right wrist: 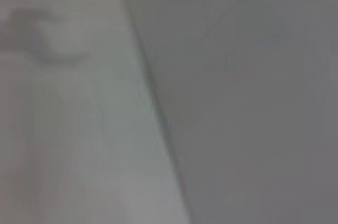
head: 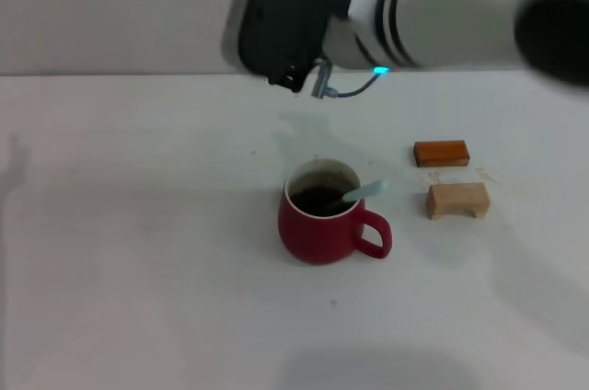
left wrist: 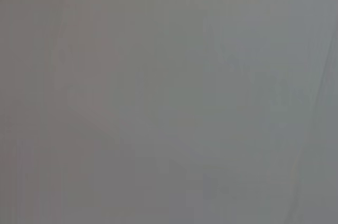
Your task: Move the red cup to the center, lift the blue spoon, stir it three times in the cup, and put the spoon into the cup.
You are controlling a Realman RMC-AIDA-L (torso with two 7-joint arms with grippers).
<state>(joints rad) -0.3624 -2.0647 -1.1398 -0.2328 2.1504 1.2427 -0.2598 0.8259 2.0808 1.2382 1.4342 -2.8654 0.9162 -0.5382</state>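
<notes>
At table centre, head view: red cup point(head: 319, 224), upright on white table point(head: 138, 270), loop handle turned toward robot's right, dark liquid visible inside white inner rim. Resting in cup: blue spoon point(head: 364, 192), pale handle leaning out over rim on handle side, bowl end sunk in liquid and hidden. Spoon touching nothing but cup.

Right of cup, well apart from it: two small blocks, set one behind the other. Farther one, orange-brown block point(head: 441, 153), lying flat; nearer one, pale wooden block point(head: 457, 200), with shallow notch along underside. Blocks close together but not touching. Faint smudges on tabletop around and behind cup.

Above and behind cup, raised clear of table: right arm, entering from upper right, grey-white sleeve with dark bands and small lit blue-green indicator near wrist. At its end, right gripper point(head: 296, 80), dark housing pointing downward, short cable looped beside it. Fingers not distinguishable against housing; spread or pressed together cannot be told. Nothing seen held. Gripper well apart from cup and spoon.

Left arm and left gripper: outside head view.

Left wrist view: uniform grey field, no object discernible. Right wrist view: blurred pale surface meeting darker grey area along slanting edge, vague shadow at one corner; no cup, spoon or fingers identifiable.
</notes>
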